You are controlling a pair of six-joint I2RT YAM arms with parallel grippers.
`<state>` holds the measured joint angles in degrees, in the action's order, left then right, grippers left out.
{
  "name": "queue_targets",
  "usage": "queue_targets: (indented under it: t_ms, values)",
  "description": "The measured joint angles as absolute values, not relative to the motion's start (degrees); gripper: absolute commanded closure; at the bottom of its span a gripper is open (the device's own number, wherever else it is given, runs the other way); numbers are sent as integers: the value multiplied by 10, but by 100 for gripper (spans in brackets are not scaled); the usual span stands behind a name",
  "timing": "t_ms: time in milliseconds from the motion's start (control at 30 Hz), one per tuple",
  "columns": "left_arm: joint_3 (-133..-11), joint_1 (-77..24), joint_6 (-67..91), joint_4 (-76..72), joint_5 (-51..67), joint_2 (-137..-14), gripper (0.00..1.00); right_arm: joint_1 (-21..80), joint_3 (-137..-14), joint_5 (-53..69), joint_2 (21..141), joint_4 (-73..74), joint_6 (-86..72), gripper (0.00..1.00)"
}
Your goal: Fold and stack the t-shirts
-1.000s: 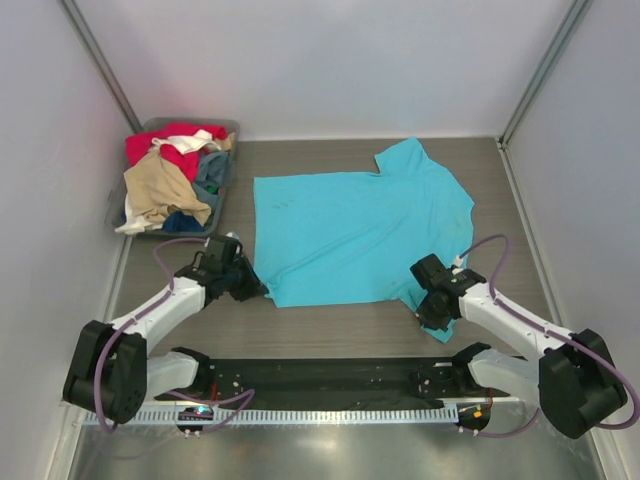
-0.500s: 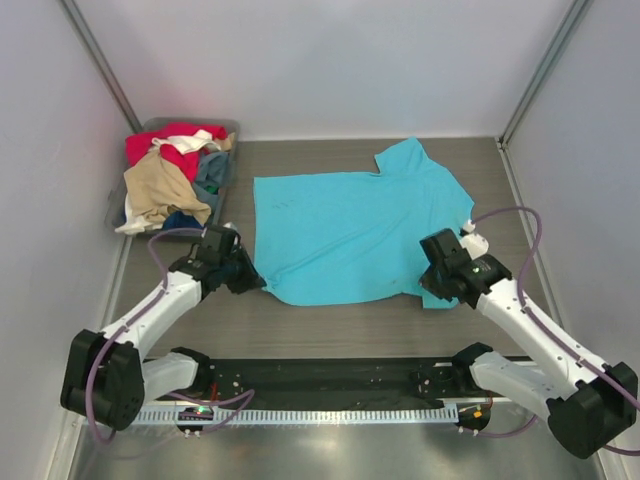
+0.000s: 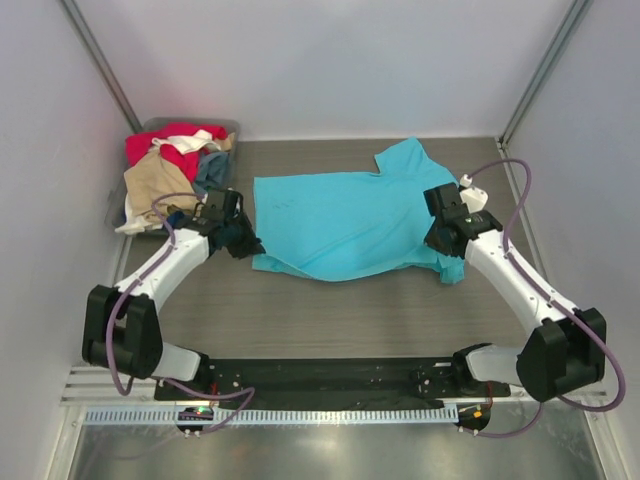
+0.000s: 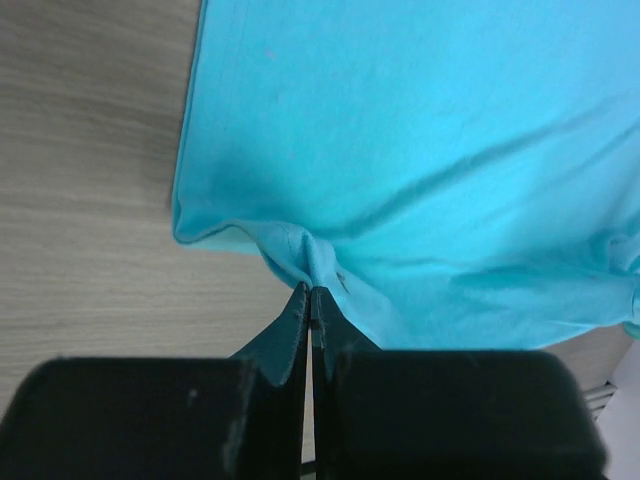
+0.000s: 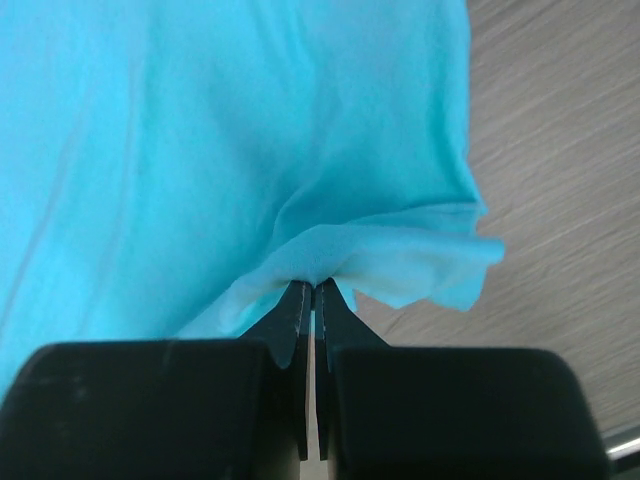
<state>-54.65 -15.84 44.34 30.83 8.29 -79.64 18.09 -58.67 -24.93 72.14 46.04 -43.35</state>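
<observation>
Turquoise t-shirt [image 3: 340, 215] lies spread mid-table [image 3: 330, 310], near hem bunched at both corners. My L gripper [image 4: 311, 292] is clenched on the hem's left corner, R gripper [image 5: 309, 285] on the right. Other shirts [image 3: 160, 185] heaped in bin [image 3: 232, 128], back left.

- One turquoise t-shirt [image 3: 345, 225] is counted, stretched between the grippers.
- Two grippers are counted: the left gripper [image 3: 248, 247] and the right gripper [image 3: 440, 245].
- One bin [image 3: 232, 128] is counted, just beyond the left gripper.
- Five cloth colours are counted in it: red cloth [image 3: 165, 145], tan cloth [image 3: 155, 190], cream-white cloth, grey-blue cloth, dark blue cloth [image 3: 212, 170]; the number of shirts cannot be told.
</observation>
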Motion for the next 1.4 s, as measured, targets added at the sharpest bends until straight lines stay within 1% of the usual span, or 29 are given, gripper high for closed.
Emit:
queue_targets:
  t_ms: [167,400,633,667,700,733,767,800,833,867,900,1000,1067,1167,1200,1267,1300,1333,1400]
  values:
    - [-604,-143,435,312,77,-861,100,138,-623,-234,773,426,-375,99]
    - [-651,-122,428,315,75,-943,100,128,-703,-228,875,399,-315,99]
    - [-685,-114,425,320,73,-994,100,118,-792,-234,988,390,-269,98]
    - [-691,-113,425,320,73,-1001,99,118,-802,-235,1001,387,-264,88]
    - [-697,-112,425,321,73,-1008,94,116,-816,-238,1016,387,-257,66]
    - [-704,-111,423,321,74,-1017,88,115,-828,-243,1032,388,-251,41]
    - [-710,-110,420,321,74,-1023,80,114,-845,-249,1048,388,-243,18]
    - [-714,-110,417,321,75,-1029,65,113,-863,-255,1064,389,-234,14]
    - [-715,-110,416,321,76,-1030,58,110,-879,-260,1079,389,-223,9]
    - [-715,-110,415,322,76,-1028,48,107,-892,-264,1089,389,-216,1]
    - [-714,-110,415,324,75,-1023,46,102,-898,-266,1092,389,-215,1]
    - [-692,-110,415,321,71,-981,49,73,-868,-247,1060,383,-231,1]
    - [-658,-110,416,317,66,-927,52,36,-794,-214,995,359,-260,3]
    - [-587,-109,421,301,65,-834,54,-22,-673,-178,880,349,-304,6]
    - [-561,-110,426,295,65,-807,55,-41,-630,-166,839,347,-320,8]
    - [-510,-110,432,277,66,-773,57,-57,-564,-140,786,334,-343,16]
    - [-484,-110,435,270,67,-762,57,-62,-535,-123,770,328,-352,19]
    - [-463,-110,436,263,67,-758,57,-66,-513,-110,762,322,-361,26]
    - [-425,-110,440,253,67,-757,58,-86,-467,-74,759,299,-372,33]
